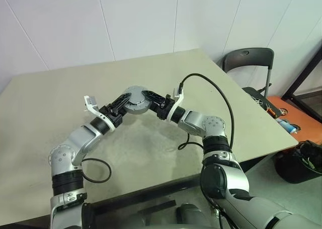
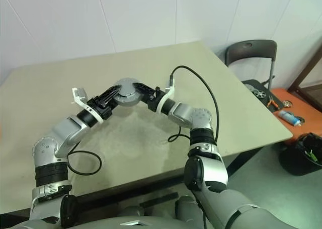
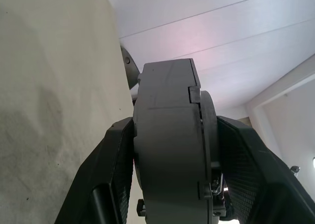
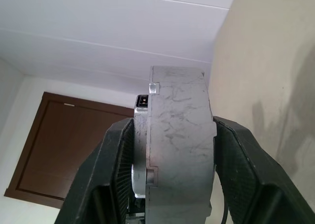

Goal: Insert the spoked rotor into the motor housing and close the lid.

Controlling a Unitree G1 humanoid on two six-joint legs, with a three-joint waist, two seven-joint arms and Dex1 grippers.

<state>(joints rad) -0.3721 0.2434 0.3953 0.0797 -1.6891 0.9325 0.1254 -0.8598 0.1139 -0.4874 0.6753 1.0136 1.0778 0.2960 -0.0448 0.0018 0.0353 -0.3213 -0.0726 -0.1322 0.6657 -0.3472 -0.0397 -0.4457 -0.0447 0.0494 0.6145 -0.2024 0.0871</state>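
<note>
I hold a thick round grey metal disc above the middle of the table [image 1: 45, 103], one gripper on each side. The upper face I see is the grey lid [image 1: 136, 101]. Edge-on in the wrist views, the lid sits on the motor housing [image 3: 167, 145], with a seam between the two parts. No copper shows. The spoked rotor is hidden. My left gripper [image 1: 122, 104] is shut on the disc's left side. My right gripper [image 1: 155, 99] is shut on the right side, its black fingers [image 4: 110, 175] pressed on the flat faces.
Black cables loop from both wrists [image 1: 95, 171], one arching above the right arm [image 1: 221, 93]. A dark chair [image 1: 249, 63] stands past the table's right edge. On the floor at the right are an orange mat with tools [image 1: 282, 110] and a black bin [image 1: 302, 163].
</note>
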